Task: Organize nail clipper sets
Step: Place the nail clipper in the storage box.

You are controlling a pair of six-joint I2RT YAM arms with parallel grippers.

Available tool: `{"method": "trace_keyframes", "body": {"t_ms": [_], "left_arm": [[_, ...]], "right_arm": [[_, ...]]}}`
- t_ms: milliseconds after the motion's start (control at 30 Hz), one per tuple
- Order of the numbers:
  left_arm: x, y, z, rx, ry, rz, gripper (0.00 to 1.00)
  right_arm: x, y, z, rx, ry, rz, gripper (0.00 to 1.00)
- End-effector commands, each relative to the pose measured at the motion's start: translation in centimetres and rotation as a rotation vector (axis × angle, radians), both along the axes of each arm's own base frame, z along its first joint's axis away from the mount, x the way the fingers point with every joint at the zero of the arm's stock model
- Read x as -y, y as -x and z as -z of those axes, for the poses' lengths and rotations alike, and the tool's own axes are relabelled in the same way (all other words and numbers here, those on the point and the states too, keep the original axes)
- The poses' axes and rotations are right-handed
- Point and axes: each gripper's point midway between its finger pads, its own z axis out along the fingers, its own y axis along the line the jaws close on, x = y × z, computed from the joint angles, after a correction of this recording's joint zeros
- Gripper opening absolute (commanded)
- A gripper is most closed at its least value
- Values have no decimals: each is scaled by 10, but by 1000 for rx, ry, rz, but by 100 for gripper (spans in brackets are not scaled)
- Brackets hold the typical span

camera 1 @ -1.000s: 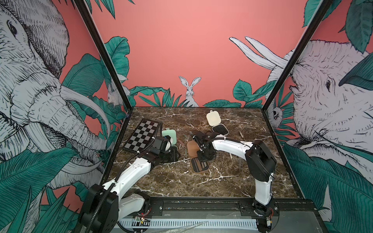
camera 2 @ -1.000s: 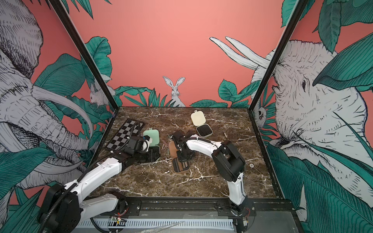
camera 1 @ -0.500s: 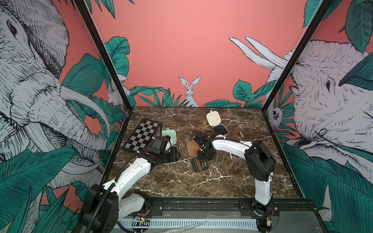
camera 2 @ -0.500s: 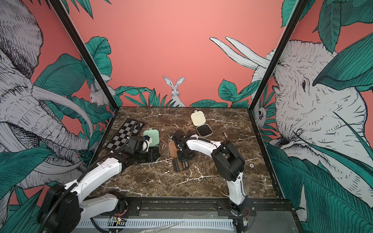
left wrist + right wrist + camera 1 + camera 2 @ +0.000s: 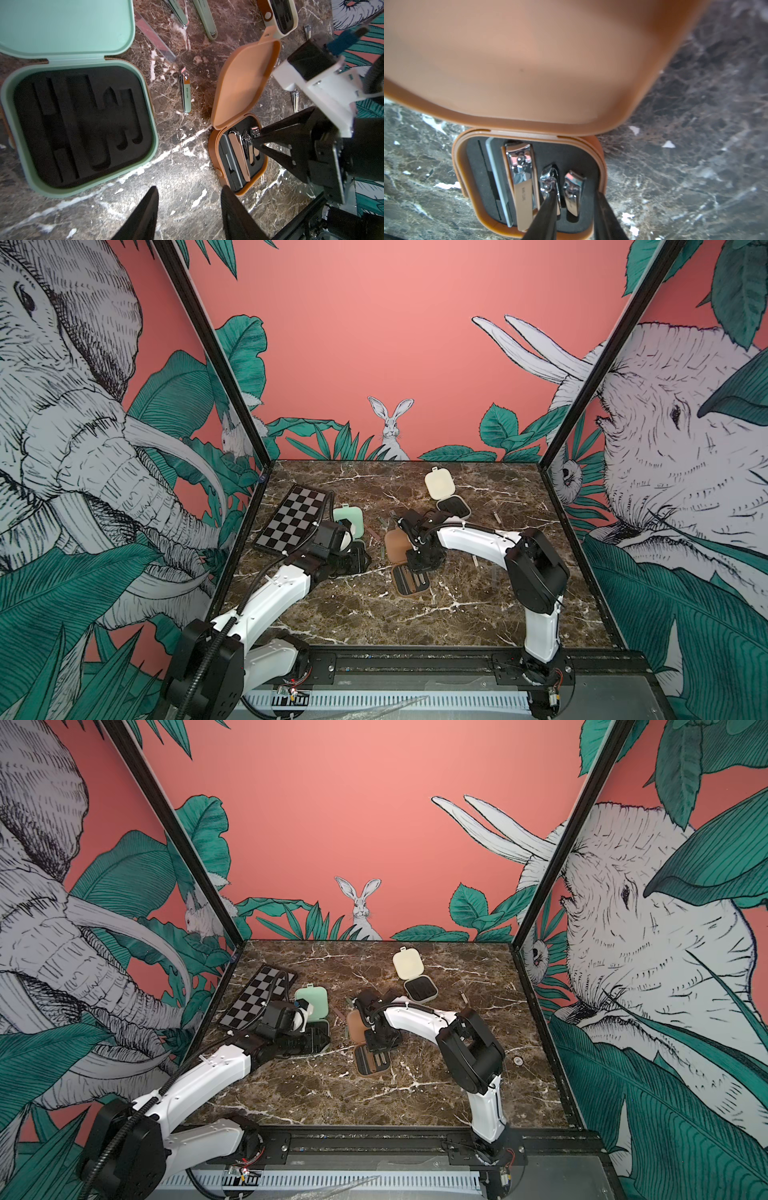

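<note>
Three cases lay open: the mint case (image 5: 62,191) at left, the left gripper (image 5: 189,188) spread wide just beside it, and one green clipper (image 5: 185,93) loose next to that. The brown case (image 5: 460,166) in the middle held three clippers (image 5: 522,176), with the right gripper (image 5: 574,194) parted around the smallest. The cream case (image 5: 440,485) sat back right.

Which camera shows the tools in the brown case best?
Right wrist: brown case close up, tools sharp inside. Left wrist shows it smaller, right gripper covering part. In both top views it is tiny.
</note>
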Motion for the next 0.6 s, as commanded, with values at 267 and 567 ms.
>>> {"method": "trace_keyframes", "body": {"t_ms": [267, 567], "left_arm": [[-3, 3, 0, 3, 1, -12, 51], [-4, 2, 0, 3, 0, -12, 51]], "right_arm": [[-3, -13, -20, 53, 3, -12, 16], [-5, -22, -11, 48, 2, -3, 12]]}}
